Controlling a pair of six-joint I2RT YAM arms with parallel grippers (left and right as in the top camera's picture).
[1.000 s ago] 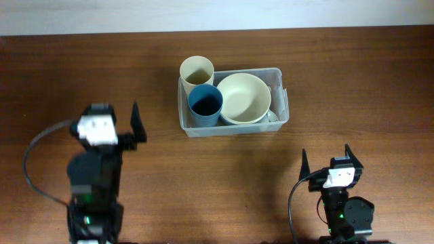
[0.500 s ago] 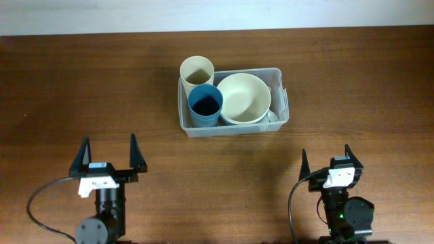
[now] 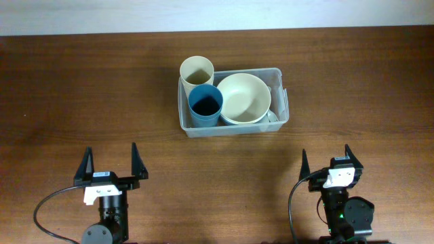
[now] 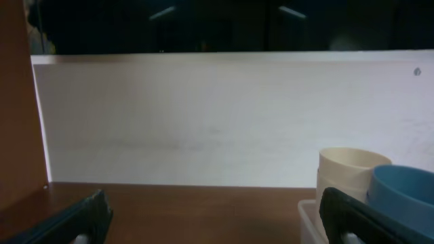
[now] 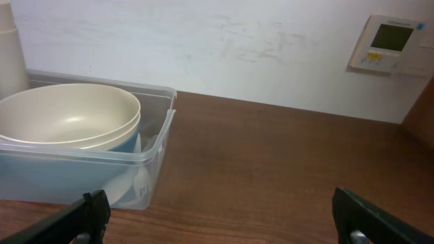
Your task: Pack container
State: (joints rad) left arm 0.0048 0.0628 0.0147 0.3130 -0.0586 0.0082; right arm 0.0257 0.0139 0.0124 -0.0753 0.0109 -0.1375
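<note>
Container (image 3: 230, 130) holds cream cup (image 3: 196, 70), blue cup (image 3: 205, 103), cream bowl (image 3: 244, 97); left claw (image 3: 110, 149) and right claw (image 3: 325, 152) apart from it, wide, empty.

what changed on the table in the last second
The left tool drew back toward the near table edge and squared up facing the back wall, open and empty throughout. The right tool, the container, the beige cup, blue cup and bowl stayed put.

White wall (image 5: 203, 41) with thermostat (image 5: 390, 44) behind wooden table (image 3: 352, 88)
</note>
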